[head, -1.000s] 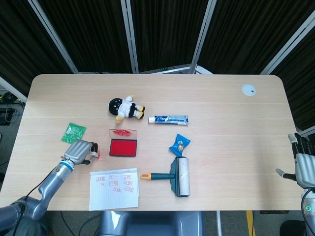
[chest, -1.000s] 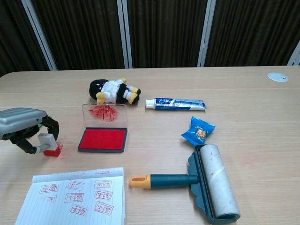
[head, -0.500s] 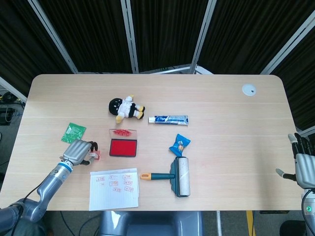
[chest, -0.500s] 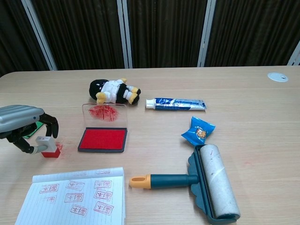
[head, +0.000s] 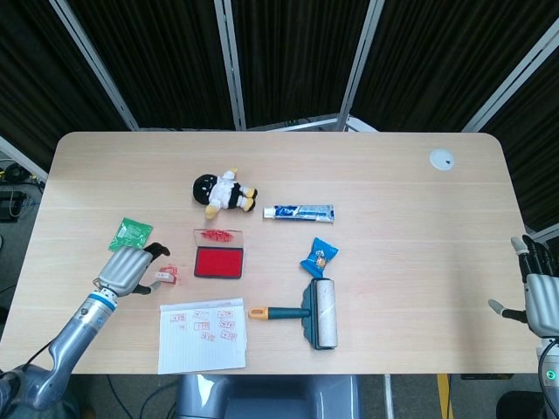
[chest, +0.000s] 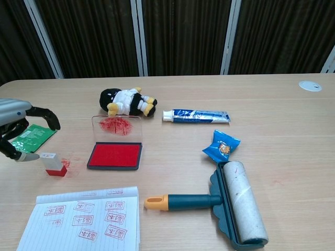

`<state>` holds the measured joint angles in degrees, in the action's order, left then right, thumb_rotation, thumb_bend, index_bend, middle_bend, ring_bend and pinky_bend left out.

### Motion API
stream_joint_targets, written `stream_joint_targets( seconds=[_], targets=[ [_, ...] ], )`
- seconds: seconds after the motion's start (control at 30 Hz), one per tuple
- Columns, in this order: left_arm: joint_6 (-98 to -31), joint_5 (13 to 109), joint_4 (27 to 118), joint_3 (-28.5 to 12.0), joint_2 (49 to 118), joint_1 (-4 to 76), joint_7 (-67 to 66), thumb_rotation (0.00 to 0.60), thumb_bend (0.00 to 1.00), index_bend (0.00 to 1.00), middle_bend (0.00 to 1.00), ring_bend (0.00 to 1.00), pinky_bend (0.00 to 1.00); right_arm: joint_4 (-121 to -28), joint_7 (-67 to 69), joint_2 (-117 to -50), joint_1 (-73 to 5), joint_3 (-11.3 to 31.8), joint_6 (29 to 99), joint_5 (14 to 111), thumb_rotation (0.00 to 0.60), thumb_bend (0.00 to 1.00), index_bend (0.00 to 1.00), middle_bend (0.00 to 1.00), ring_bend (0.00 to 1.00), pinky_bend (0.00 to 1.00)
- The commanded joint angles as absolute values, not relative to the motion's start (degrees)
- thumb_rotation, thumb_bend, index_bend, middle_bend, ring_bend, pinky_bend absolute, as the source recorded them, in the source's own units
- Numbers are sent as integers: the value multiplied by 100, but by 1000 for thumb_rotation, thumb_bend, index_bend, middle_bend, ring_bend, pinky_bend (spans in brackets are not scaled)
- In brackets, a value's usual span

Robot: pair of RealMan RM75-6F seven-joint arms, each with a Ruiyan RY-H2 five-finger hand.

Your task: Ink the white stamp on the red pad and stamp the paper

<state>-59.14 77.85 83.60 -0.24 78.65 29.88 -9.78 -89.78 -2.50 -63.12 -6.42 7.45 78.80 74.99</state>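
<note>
The white stamp [chest: 53, 164] with its red base stands upright on the table, left of the red ink pad [chest: 115, 155] whose clear lid [chest: 117, 126] is raised. In the head view the stamp [head: 166, 276] sits just right of my left hand [head: 127, 269]. That left hand [chest: 18, 130] is open, fingers spread, a thumb tip close to the stamp but holding nothing. The lined paper [chest: 84, 219] with several red imprints lies at the front edge, also seen as paper [head: 203, 334] in the head view. My right hand [head: 540, 292] hangs open off the table's right side.
A plush doll [chest: 125, 102], a toothpaste tube [chest: 196, 115], a blue snack packet [chest: 221, 145] and a lint roller [chest: 220, 203] lie mid-table. A green sachet [chest: 31, 137] lies by my left hand. A white disc [head: 442, 159] sits far right.
My left hand has let go of the stamp, opened its fingers and moved up. The stamp stays standing on the table. The right hand has not moved.
</note>
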Motion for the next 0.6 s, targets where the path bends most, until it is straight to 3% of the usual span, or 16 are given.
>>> stream_joint_targets(
  seconds=[0.03, 0.13, 0.2, 0.27, 0.47, 0.6],
  targets=[
    [-6378, 7918, 8942, -28, 7445, 2757, -1148, 600, 94, 232, 172, 633, 713, -9016, -210, -6282, -621, 730, 7924, 7556, 600, 0, 0, 0, 0, 0],
    [-7034, 8030, 9431, -24, 7201, 2417, -1196, 600, 16, 177, 58, 363, 425, -9069, -132, -6216, -589, 693, 8017, 7712, 600, 0, 0, 0, 0, 0],
    [-7425, 8078, 9622, 0, 7139, 2194, -1308, 600, 0, 112, 3, 140, 137, -9073, -99, -6188, -579, 675, 8064, 7802, 600, 0, 0, 0, 0, 0],
    [-7937, 8230, 9824, 61, 7093, 1905, -1464, 600, 0, 61, 0, 32, 23, -9073, -35, -6161, -563, 662, 8143, 7913, 600, 0, 0, 0, 0, 0],
    [-8744, 8391, 10097, 170, 6946, 1356, -1616, 600, 0, 0, 0, 0, 0, -8989, 57, -6153, -515, 660, 8332, 8073, 600, 0, 0, 0, 0, 0],
    [-8807, 8411, 10107, 217, 6844, 1223, -1563, 600, 0, 0, 0, 0, 0, -8994, 121, -6143, -500, 653, 8432, 8192, 600, 0, 0, 0, 0, 0]
  ],
)
